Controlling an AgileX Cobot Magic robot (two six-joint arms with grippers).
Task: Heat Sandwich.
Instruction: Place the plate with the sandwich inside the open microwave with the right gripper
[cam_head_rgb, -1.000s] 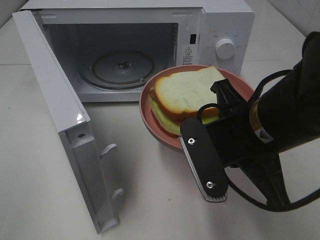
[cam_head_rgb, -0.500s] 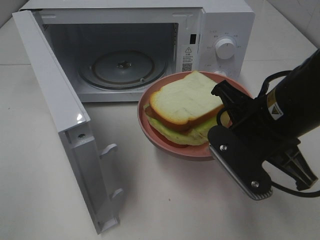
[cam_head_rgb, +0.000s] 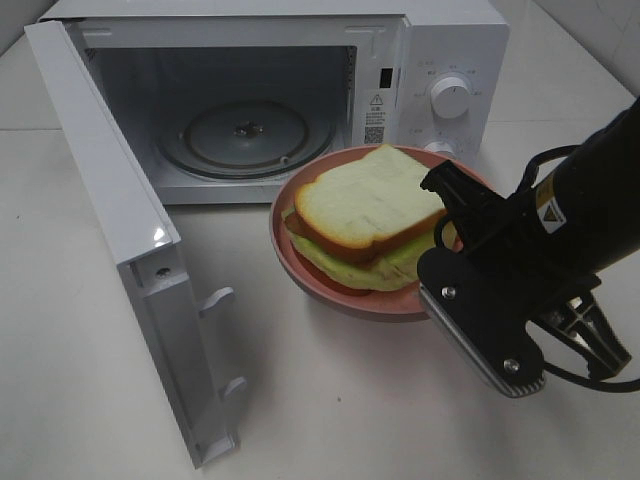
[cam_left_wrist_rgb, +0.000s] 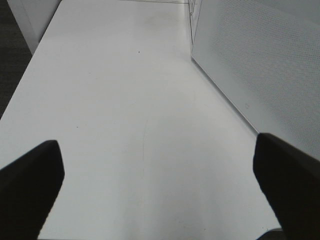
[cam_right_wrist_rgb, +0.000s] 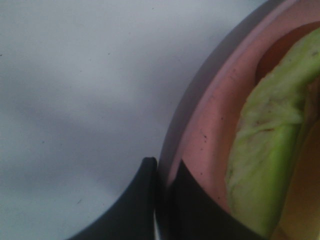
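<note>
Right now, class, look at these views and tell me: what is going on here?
The right fingers are shut on the rim of the plate, which carries the sandwich, just in front of the microwave. Its door stands wide open and the turntable inside is bare. The left fingers are spread open above the table near the door, holding nothing.

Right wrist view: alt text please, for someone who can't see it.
The right gripper is shut on the rim of the pink plate, which holds the sandwich, its green layer showing. White table fills the rest.
</note>
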